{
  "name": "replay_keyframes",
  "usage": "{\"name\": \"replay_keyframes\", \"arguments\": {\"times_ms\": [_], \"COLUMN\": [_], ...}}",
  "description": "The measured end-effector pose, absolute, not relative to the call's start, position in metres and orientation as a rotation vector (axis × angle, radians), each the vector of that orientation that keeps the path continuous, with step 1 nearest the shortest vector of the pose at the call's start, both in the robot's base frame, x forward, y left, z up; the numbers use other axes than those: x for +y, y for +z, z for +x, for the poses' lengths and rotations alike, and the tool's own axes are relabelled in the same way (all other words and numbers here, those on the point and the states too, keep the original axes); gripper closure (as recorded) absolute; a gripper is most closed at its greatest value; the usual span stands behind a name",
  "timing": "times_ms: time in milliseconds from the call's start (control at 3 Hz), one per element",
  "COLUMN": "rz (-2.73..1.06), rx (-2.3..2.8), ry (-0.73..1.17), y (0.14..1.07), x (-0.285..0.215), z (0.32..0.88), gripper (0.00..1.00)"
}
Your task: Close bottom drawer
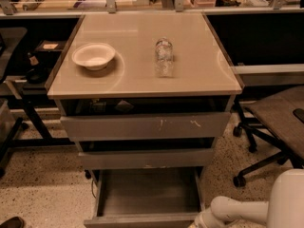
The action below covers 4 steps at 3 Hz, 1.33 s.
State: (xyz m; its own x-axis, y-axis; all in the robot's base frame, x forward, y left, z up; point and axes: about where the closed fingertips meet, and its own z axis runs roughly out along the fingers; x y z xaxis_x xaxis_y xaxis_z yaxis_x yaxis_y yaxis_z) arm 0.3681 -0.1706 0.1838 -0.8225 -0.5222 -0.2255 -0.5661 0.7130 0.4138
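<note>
The bottom drawer (148, 194) of the grey cabinet is pulled far out toward me. Its shallow grey inside looks empty, and its plain front panel (140, 221) lies along the bottom edge of the camera view. My white arm (237, 209) comes in from the lower right, and its wrist ends next to the drawer's front right corner. The gripper is beyond the bottom edge of the view, so it is hidden.
Above the open drawer are a middle grey front (145, 158) and a larger scratched grey front (145, 126), both slightly out. On the beige top (199, 75) stand a white bowl (93, 56) and a lying plastic bottle (164, 56). An office chair (278, 122) stands at right, a black table frame (28, 113) at left.
</note>
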Motion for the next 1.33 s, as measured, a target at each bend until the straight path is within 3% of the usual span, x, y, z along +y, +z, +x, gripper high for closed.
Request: {"name": "replay_keyframes", "arguments": {"times_ms": [1000,1333], "rz": [-0.991,-0.991], "rx": [2.743,2.743], "ry": [0.747,0.747], "y": [0.174,0.174], "x": [-0.161,-0.161], "z": [0.397,0.397], "gripper": [1.00,0.82]}}
